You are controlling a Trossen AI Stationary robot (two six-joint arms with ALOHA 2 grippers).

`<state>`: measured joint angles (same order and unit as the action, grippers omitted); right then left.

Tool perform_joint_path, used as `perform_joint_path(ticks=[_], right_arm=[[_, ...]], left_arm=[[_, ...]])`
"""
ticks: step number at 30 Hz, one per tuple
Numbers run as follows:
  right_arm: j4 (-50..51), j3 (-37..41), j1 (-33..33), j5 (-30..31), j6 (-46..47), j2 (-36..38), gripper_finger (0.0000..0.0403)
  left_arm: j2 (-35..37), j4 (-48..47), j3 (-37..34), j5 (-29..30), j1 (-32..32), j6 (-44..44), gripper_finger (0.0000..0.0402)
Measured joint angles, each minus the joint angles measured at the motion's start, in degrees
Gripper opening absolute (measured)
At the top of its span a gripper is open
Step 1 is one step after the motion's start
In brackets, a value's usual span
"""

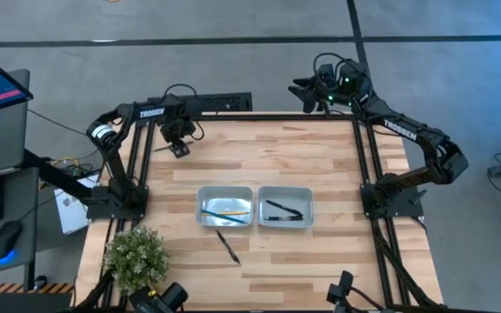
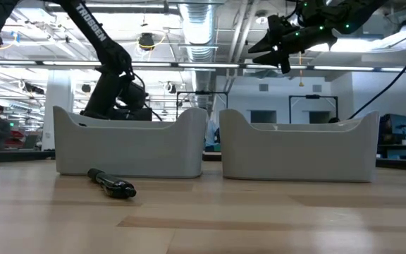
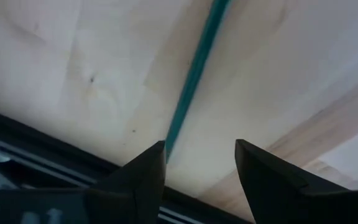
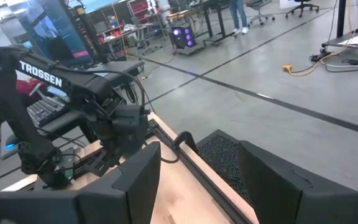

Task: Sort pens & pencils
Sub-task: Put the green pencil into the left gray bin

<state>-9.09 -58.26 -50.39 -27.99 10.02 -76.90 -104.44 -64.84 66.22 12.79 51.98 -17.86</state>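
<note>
Lowest in the high view, one black pen (image 1: 228,246) lies loose on the worktop (image 1: 320,156), just below the left tray (image 1: 225,206). Two trays: left holds two pencils (image 1: 230,211) (yellow, blue), right tray (image 1: 285,206) two pens. Upper left, the left claw (image 1: 179,148), fingers apart, hovers over a teal pencil (image 3: 194,74); next, close on it. The right claw (image 1: 307,94), apart, waits upper right.
</note>
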Motion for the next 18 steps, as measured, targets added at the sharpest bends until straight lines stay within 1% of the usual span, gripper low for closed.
perform_joint_path(ticks=[3,6,9,12,15,18], right_arm=[[0.01,0.0,0.0,-0.06,0.0,0.0,0.0235],[0.02,0.0,0.0,-0.1,0.0,0.0,0.0235],[0.02,0.0,0.0,-0.2,0.0,-0.01,0.0235],[0.03,0.0,0.0,-0.2,0.0,-0.02,0.0235],[0.03,0.0,0.0,-0.21,0.0,-0.02,0.0235],[0.03,0.0,0.0,-0.22,0.0,-0.02,0.0235]], left_arm=[[-0.02,1.09,-1.82,-0.15,0.32,-0.53,0.0183],[-0.07,4.76,-3.57,-0.41,0.51,-0.5,0.0183],[-0.07,8.94,-4.51,-1.21,0.51,-0.35,0.0183],[-0.09,10.93,-4.53,-1.47,0.48,-0.23,0.0183],[-0.09,11.83,-4.53,-1.48,0.51,-0.11,0.0183],[-0.09,11.89,-4.53,-1.48,0.59,-2.63,0.0183]])
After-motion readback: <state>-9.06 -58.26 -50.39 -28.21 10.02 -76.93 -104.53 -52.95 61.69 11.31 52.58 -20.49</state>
